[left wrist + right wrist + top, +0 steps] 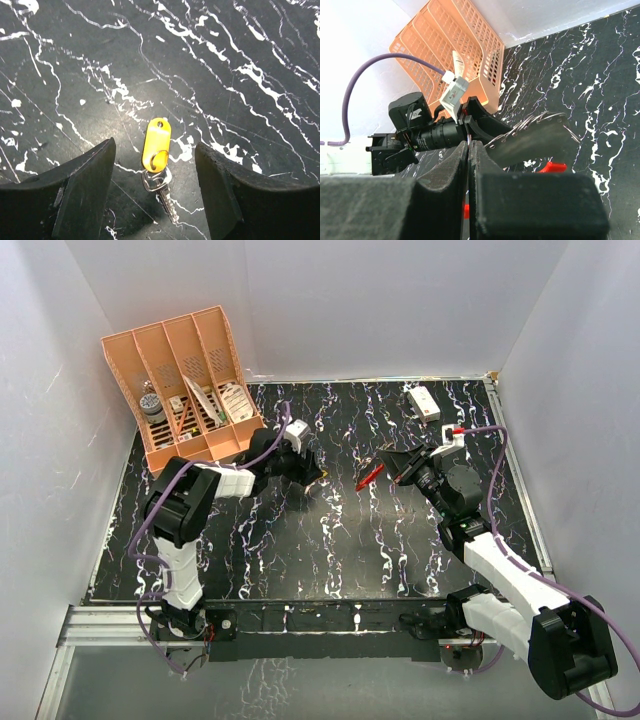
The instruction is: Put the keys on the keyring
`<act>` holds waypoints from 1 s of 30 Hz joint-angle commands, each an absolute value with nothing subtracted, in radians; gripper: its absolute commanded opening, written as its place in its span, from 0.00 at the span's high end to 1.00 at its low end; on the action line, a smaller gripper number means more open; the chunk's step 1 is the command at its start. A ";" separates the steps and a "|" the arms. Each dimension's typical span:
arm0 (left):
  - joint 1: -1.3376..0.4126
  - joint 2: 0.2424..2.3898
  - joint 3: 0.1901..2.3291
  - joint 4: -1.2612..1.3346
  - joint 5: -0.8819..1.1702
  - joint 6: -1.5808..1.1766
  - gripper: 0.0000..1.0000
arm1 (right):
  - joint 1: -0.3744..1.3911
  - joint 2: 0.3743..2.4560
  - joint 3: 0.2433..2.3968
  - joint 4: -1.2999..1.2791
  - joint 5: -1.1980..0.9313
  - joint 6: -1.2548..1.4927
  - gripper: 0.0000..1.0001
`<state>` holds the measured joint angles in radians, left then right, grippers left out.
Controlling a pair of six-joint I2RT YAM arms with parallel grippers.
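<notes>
Left arm (185, 540): rises from its base at the near left, folds at the elbow, forearm reaching right toward mid-table.
Left gripper (303, 468): tipped down, low over the table, jaws parted.
Left fingers (85, 195): dark pads, spread wide.
Right arm (500, 580): runs from the near right, up and left.
Right gripper (392, 466): points left, jaws closed, pinching keyring (369, 477).
Right fingers (445, 170): pressed together.
Grippers: facing across the middle, near but apart.
</notes>
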<state>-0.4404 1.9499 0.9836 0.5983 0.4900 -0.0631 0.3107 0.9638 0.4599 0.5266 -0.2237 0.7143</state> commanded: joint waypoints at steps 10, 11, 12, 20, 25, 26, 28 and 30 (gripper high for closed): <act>-0.437 1.800 0.897 0.481 0.432 -0.201 0.32 | 0.298 0.946 0.462 0.608 -0.235 0.719 1.00; -0.437 1.791 0.898 0.454 0.433 -0.214 0.31 | 0.297 0.945 0.460 0.609 -0.236 0.719 1.00; -0.438 1.787 0.898 0.442 0.433 -0.226 0.30 | 0.297 0.945 0.460 0.610 -0.236 0.720 1.00; -0.467 1.787 0.895 0.389 0.416 -0.331 0.15 | 0.296 0.930 0.455 0.605 -0.232 0.720 1.00; -0.486 1.799 0.879 0.399 0.356 -0.372 0.01 | 0.294 0.906 0.467 0.576 -0.221 0.707 1.00; -0.487 1.800 0.879 0.397 0.345 -0.380 0.01 | 0.292 0.902 0.469 0.573 -0.220 0.706 1.00; -0.493 1.802 0.882 0.384 0.320 -0.393 0.01 | 0.291 0.898 0.469 0.571 -0.219 0.707 1.00; -0.500 1.804 0.887 0.375 0.297 -0.409 0.01 | 0.289 0.895 0.469 0.568 -0.219 0.705 1.00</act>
